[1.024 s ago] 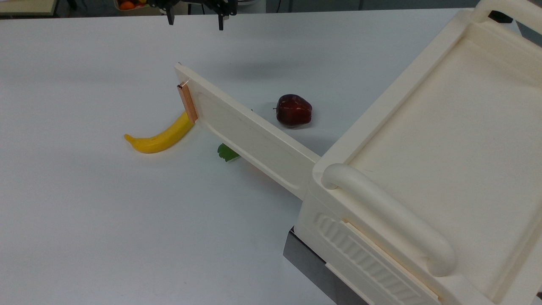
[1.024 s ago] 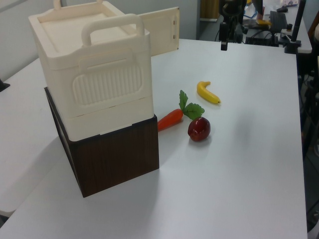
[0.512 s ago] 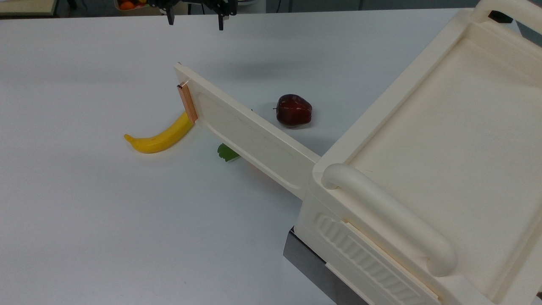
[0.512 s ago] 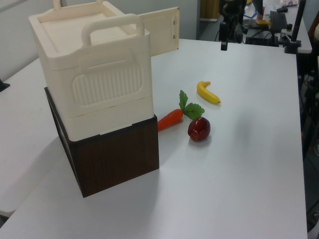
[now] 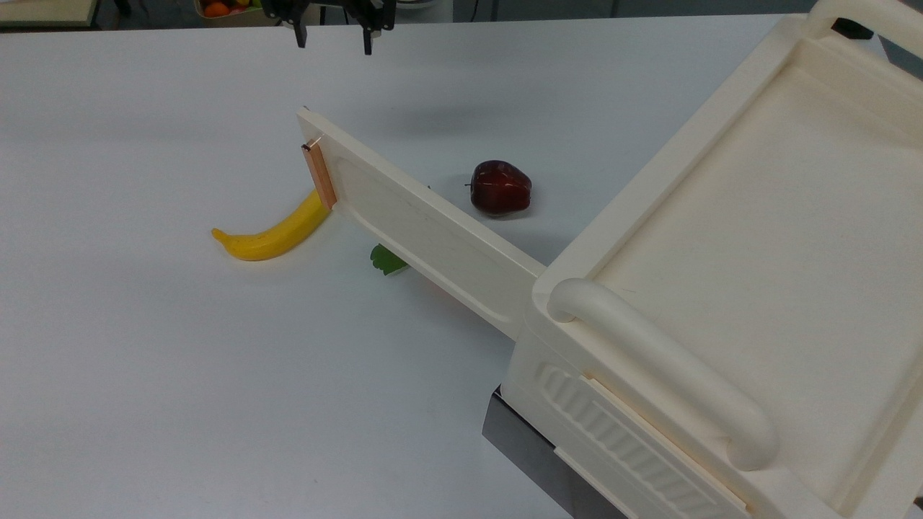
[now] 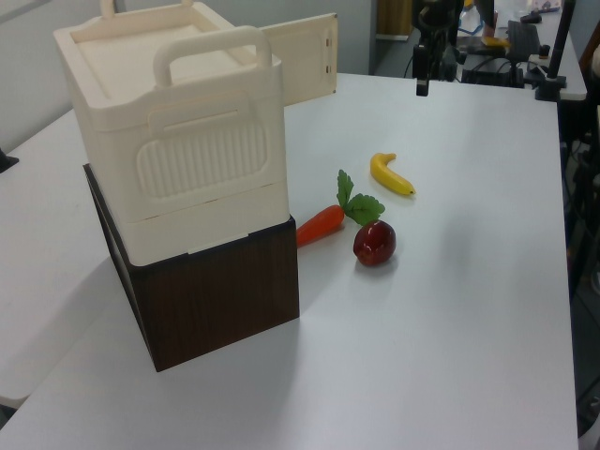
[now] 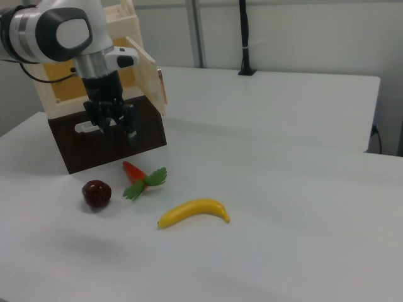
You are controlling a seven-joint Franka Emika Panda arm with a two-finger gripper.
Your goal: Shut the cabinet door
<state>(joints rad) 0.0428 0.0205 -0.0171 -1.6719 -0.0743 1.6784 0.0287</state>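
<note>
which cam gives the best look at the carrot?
The right view: the carrot lies unobstructed, leaves included, between apple and banana. The left view shows it too, but with the tip hidden. In the top view the cabinet door hides all but a leaf.

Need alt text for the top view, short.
A cream cabinet at the top view's right has its cabinet door swung wide open over a white table. The open gripper hangs at the far edge; banana and apple flank the door.
</note>
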